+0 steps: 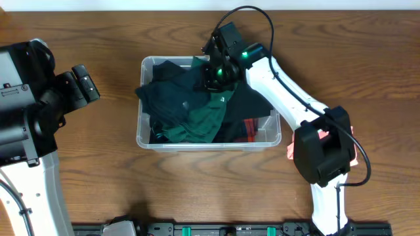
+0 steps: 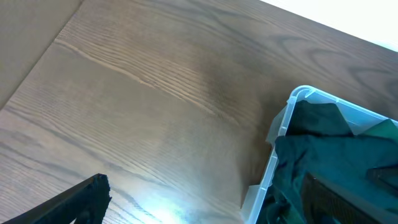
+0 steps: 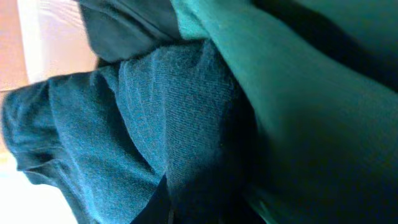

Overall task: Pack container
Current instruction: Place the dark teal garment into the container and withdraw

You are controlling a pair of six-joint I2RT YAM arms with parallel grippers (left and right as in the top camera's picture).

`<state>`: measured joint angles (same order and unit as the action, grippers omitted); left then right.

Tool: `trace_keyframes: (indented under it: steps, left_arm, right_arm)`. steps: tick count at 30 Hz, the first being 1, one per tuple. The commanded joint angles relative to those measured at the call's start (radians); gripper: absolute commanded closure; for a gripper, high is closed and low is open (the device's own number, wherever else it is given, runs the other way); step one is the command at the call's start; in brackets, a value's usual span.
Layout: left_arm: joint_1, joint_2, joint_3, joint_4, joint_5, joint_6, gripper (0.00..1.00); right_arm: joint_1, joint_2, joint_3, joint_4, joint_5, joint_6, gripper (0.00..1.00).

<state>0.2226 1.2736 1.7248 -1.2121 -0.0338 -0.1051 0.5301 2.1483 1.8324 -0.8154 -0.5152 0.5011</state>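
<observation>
Wood-grain surface carried the clear container at its middle, heaped with a dark teal garment, a green garment and a black garment. At its far rim the right end effector was buried in cloth, its opening impossible to tell. Well left, the left end effector hung wide open, empty.

Cloth fills nearly the whole frame, seen very close. A teal knit with a fine weave bulges across the left and middle in soft folds. A brighter green cloth lies against it from the top middle to the right edge. A black cloth sits at upper left. A pale, glaring band and a brown strip run down the upper left edge.
</observation>
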Motion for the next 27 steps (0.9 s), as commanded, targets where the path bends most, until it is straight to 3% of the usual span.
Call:
trace_keyframes:
  steps: [1,8,9,11,12,15,18,23,27]
  left_arm:
    - [0.006,0.001,0.0,-0.003,-0.012,-0.005,0.02]
    - [0.006,0.001,0.0,-0.003,-0.012,-0.005,0.02]
    - [0.006,0.001,0.0,-0.003,-0.012,-0.005,0.02]
    - [0.006,0.001,0.0,-0.003,-0.012,-0.005,0.02]
    - [0.006,0.001,0.0,-0.003,-0.012,-0.005,0.02]
    - [0.006,0.001,0.0,-0.003,-0.012,-0.005,0.02]
    - [0.006,0.001,0.0,-0.003,-0.012,-0.005,0.02]
    - [0.006,0.001,0.0,-0.003,-0.012,-0.005,0.02]
    - [0.006,0.001,0.0,-0.003,-0.012,-0.005,0.02]
  right_arm:
    - [-0.011,-0.024,0.004,-0.042,0.128,-0.055,0.99]
    - [-0.04,-0.035,0.004,-0.058,0.24,-0.058,0.99]
    - [-0.045,-0.035,0.004,-0.049,0.238,-0.07,0.93]
    - [-0.053,-0.042,0.004,-0.029,0.211,-0.111,0.64]
    - [-0.056,-0.046,0.004,-0.019,0.191,-0.128,0.54]
    - [-0.065,-0.081,0.005,0.024,0.095,-0.2,0.47]
    - [-0.067,-0.136,0.005,0.055,0.047,-0.23,0.53]
    - [-0.047,-0.229,0.005,0.084,0.047,-0.247,0.73]
    - [0.002,-0.222,0.004,0.131,0.047,-0.248,0.78]
